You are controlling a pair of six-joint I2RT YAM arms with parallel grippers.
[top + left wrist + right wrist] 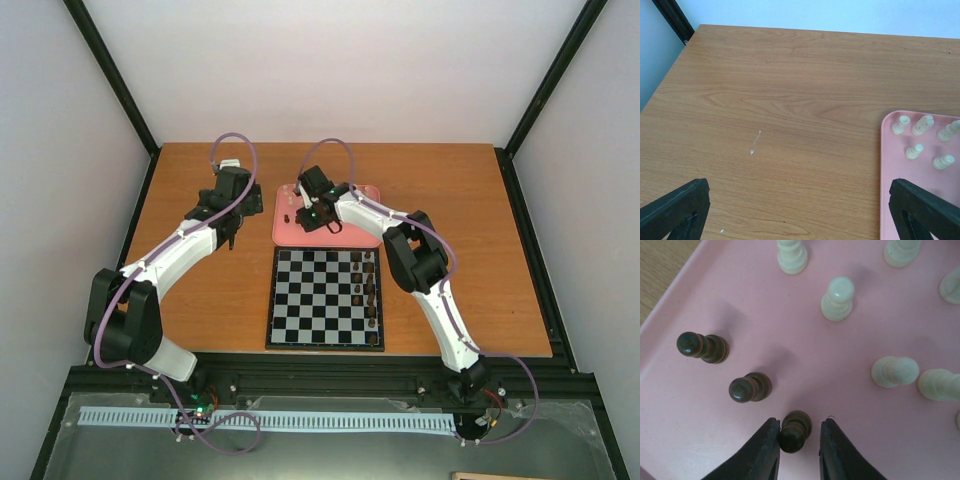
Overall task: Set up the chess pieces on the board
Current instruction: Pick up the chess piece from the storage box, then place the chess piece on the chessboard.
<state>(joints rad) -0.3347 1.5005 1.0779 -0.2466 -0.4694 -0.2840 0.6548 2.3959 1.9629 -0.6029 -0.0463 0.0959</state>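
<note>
The board (310, 300) lies flat at the table's middle front, with several dark pieces (372, 295) standing along its right side. My right gripper (799, 432) is low over the pink tray (790, 340), jaws open around a dark pawn (794, 430). The left finger touches the pawn and a small gap remains on the right. Two more dark pawns (749, 387) stand to its left, and several cream pieces (838, 298) stand beyond. My left gripper (800, 210) is wide open and empty over bare table, left of the tray (900, 165).
The pink tray (355, 232) sits just behind the board. Cream pieces (914, 151) stand near its left end in the left wrist view. Black frame posts (110, 80) and white walls bound the table.
</note>
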